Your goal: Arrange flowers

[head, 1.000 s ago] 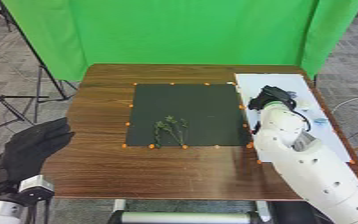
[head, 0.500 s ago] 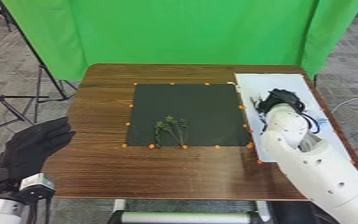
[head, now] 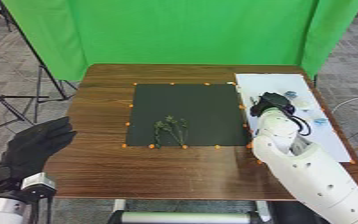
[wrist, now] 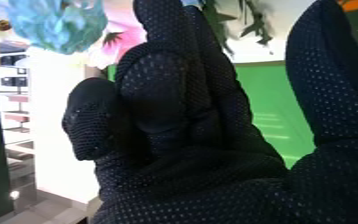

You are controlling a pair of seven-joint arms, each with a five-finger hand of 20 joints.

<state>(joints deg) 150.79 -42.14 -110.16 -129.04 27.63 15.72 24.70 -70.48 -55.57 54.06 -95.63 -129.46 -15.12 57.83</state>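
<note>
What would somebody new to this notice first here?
Probably the bright green backdrop hanging behind the table. Next, the black-gloved right hand over the white sheet on the table's right side, and the green sprigs lying on the black mat in the middle.

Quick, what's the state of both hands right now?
Left hand: open, holding nothing.
Right hand: open above the white mat, thumb apart from the fingers, nothing in its grasp that I can see.
</note>
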